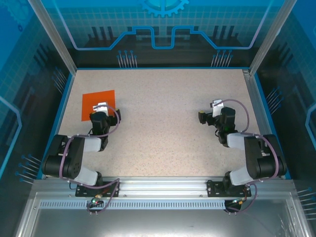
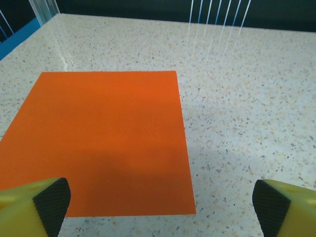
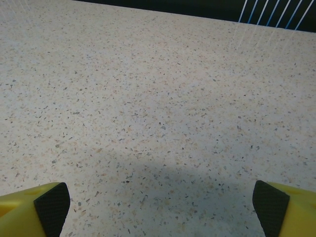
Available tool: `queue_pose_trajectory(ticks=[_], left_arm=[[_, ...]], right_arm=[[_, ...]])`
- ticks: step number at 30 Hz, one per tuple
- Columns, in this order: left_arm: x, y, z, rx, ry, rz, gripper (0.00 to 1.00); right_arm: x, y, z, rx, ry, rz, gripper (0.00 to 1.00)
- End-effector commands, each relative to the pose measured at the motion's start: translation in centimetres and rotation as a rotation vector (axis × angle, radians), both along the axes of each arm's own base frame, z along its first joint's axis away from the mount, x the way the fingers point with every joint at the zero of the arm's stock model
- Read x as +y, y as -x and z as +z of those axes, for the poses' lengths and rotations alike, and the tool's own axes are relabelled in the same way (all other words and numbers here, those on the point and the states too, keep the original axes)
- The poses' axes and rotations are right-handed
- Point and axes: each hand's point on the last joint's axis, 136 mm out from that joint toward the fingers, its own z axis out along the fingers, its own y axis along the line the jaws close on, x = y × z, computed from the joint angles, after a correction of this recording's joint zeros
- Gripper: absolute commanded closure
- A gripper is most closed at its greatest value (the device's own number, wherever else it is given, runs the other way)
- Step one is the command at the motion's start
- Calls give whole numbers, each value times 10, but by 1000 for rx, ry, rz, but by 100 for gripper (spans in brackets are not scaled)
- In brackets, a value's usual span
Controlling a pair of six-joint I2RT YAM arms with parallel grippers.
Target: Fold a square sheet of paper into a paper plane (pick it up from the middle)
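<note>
Left wrist: flat square sheet of paper (image 2: 101,140)

square sheet of paper (image 1: 98,104): bright orange, plain, no print, far left. table (image 1: 168,133): pale beige with a fine dark and tan speckle all over. table border (image 1: 158,67): blue strip. left gripper (image 2: 161,205) and right gripper (image 3: 161,205): yellow fingers, black textured pads (image 2: 52,202). left arm (image 1: 74,158) and right arm (image 1: 256,160): black with light grey segments, mauve cables (image 1: 116,118). enclosure walls (image 1: 197,24): dark blue, faint grid, cyan circuit-style outline, cyan gear motif (image 1: 165,5) far centre. near rail (image 1: 163,186): bare silver metal.
</note>
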Motion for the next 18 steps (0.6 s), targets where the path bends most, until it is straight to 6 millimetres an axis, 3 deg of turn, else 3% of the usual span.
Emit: queue_pose_trajectory(ticks=[1, 5, 9, 11, 13, 18], left_arm=[[1, 3, 19, -57, 24, 4, 1], [8, 10, 56, -56, 48, 42, 1], [23, 16, 70, 13, 138, 155, 1], [37, 20, 66, 79, 260, 286, 1], [34, 12, 64, 153, 363, 266, 1], [26, -17, 50, 334, 494, 201, 1]], right_arm=[[-2, 2, 26, -34, 20, -15, 1], [-14, 18, 38, 92, -5, -107, 1], [-13, 31, 55, 164, -163, -188, 1], [-4, 36, 62, 216, -282, -195, 1], [0, 38, 65, 274, -398, -241, 1], [36, 39, 58, 402, -598, -122, 1]])
